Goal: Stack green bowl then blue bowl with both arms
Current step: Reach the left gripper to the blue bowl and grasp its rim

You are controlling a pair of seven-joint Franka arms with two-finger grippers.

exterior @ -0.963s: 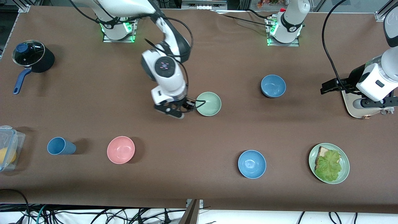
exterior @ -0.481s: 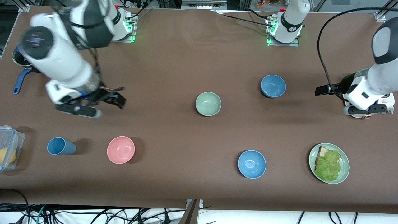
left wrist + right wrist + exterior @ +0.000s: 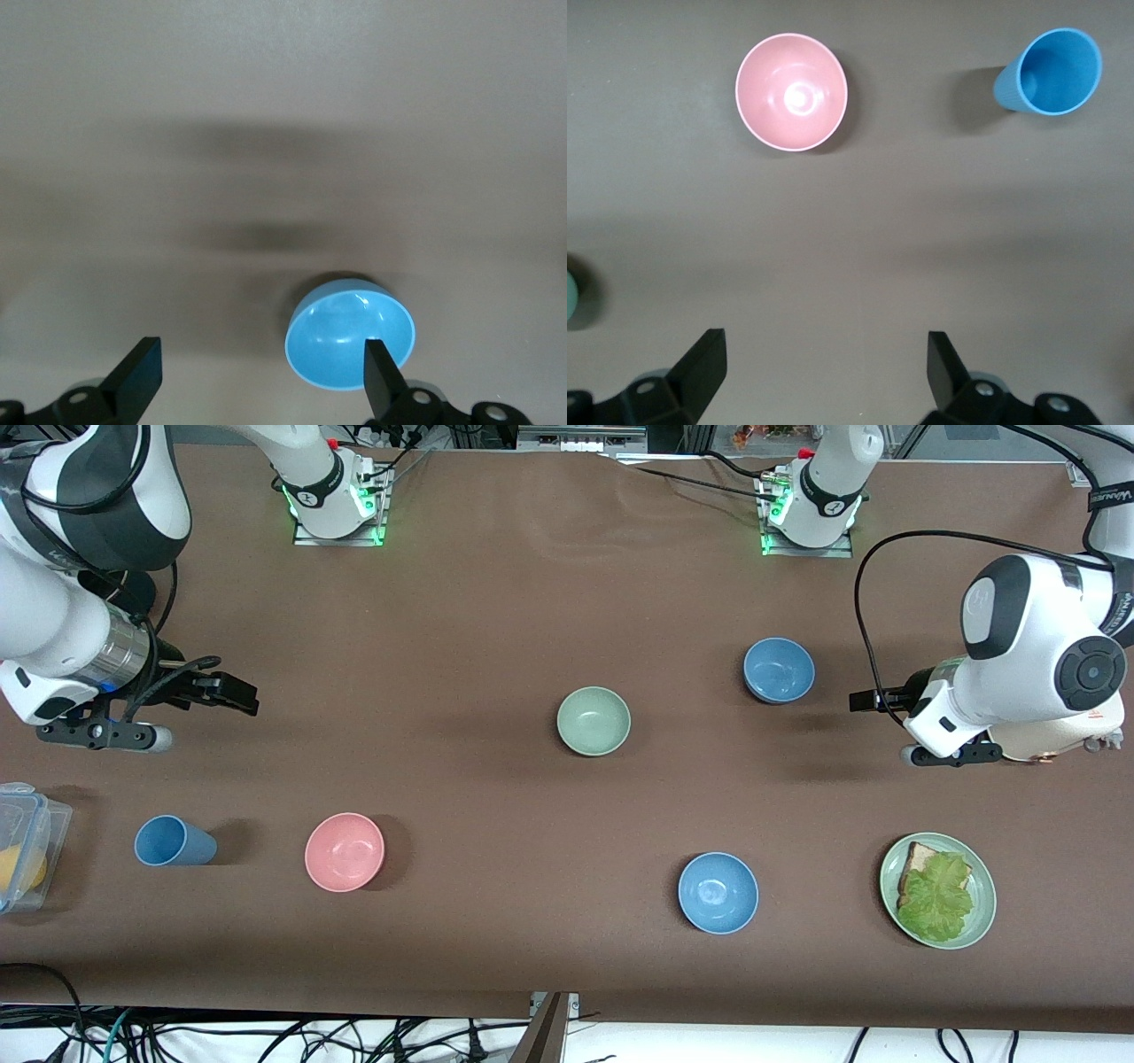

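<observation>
Green bowl [image 3: 594, 721]: upright and empty on the brown table [image 3: 496, 602], near its middle, with nothing touching it; every clock direction below is read from this bowl as the front camera sees it
Blue bowl [image 3: 779, 670]: the dusty one, upright and empty, between 2 and 3 o'clock, well apart from the green bowl and not stacked on it
My left gripper [image 3: 873, 698]: at about 3 o'clock, up in the air over bare table near the blue bowl, toward my left arm's end; in my left wrist view its fingers [image 3: 137, 376] are spread wide with nothing between them
My right gripper [image 3: 232, 693]: at about 9 o'clock, over bare table toward my right arm's end; its fingers [image 3: 700, 363] are also spread wide and carry nothing
Brighter blue bowl [image 3: 718, 892]: at about 5 o'clock, nearer the front camera
Pink bowl [image 3: 345, 851]: at about 8 o'clock, empty
Blue cup [image 3: 174, 841]: beside the pink bowl, at that bowl's 9 o'clock
Green plate [image 3: 982, 921]: at about 4 o'clock, holding bread and lettuce
</observation>
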